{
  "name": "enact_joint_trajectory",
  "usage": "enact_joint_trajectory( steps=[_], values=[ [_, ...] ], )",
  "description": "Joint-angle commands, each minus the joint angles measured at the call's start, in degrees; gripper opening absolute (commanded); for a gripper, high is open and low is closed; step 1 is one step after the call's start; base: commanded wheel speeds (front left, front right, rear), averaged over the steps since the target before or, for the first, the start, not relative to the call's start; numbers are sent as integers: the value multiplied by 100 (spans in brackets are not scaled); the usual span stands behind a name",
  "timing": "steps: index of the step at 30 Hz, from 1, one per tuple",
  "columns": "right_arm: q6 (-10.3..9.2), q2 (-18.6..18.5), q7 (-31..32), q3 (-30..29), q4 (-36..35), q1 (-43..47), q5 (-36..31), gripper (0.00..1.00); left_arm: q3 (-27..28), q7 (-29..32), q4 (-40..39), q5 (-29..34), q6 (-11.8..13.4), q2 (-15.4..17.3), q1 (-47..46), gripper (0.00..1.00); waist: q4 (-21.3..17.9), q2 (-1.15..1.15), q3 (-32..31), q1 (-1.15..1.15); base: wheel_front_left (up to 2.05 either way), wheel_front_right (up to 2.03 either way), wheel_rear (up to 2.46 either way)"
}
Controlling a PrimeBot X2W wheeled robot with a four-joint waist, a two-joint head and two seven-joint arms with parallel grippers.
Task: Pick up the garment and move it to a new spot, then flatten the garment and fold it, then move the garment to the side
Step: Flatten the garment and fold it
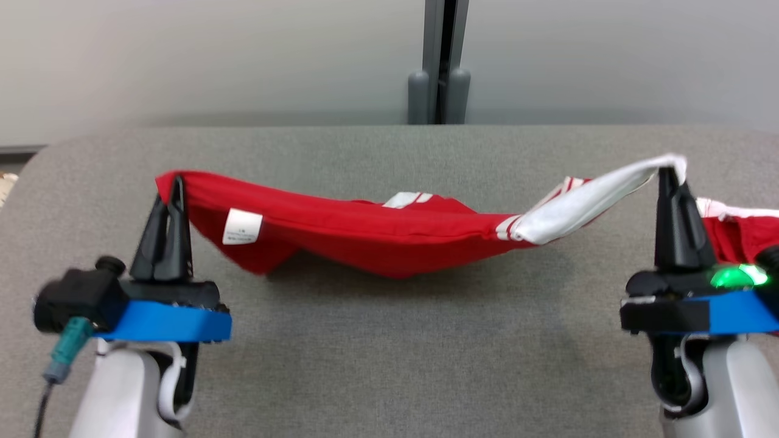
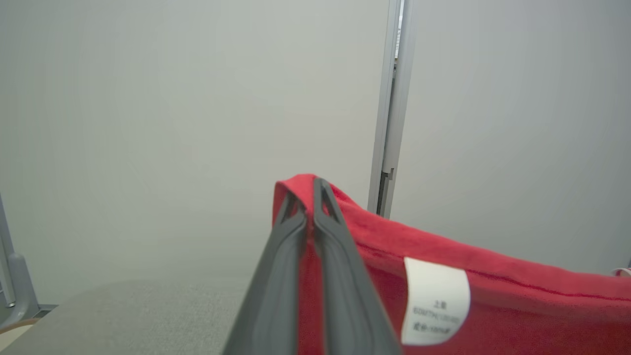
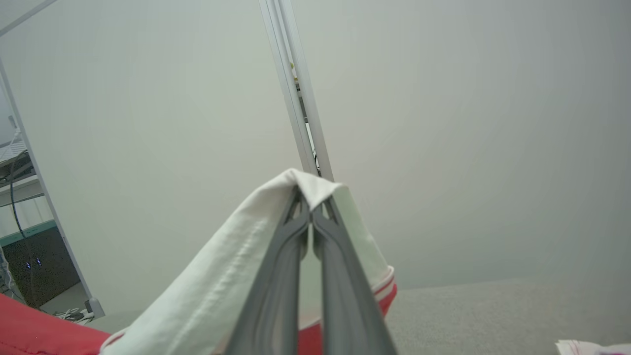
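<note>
A red garment (image 1: pixel 377 234) with white striped trim and a white care label hangs stretched between my two grippers above the grey table (image 1: pixel 389 340). My left gripper (image 1: pixel 173 185) is shut on its red corner at the left. My right gripper (image 1: pixel 668 173) is shut on a white sleeve part (image 1: pixel 584 204) at the right. In the left wrist view the left gripper (image 2: pixel 309 185) pinches the garment's red edge (image 2: pixel 468 296), with the label just to its right. In the right wrist view the right gripper (image 3: pixel 310 195) pinches white cloth (image 3: pixel 212 291) that drapes over both fingers.
The table is covered in grey felt, and its rounded left corner (image 1: pixel 42 164) lies near my left arm. A pale partition wall (image 1: pixel 213 61) with a grey post (image 1: pixel 441 67) stands behind the far edge. More red and white cloth (image 1: pixel 742 225) lies behind my right gripper.
</note>
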Motion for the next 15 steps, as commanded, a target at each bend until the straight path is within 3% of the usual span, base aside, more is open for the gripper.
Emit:
enact_joint_trajectory(
  steps=[1,8,15],
  values=[
    [0,-14,-1,-28,-165,-181,-40,0,-78,-16,-194,-47,-15,176,-214,0,-35,0,-155,0,0,0,0],
    [0,-419,-1,76,-743,-909,108,0,-366,32,-777,-407,-14,902,-835,0,21,0,-493,0,0,0,0],
    [0,-935,307,190,-1148,-1939,168,0,-365,870,-1431,-884,-14,1467,-1682,0,122,0,-409,0,0,0,0]
  ],
)
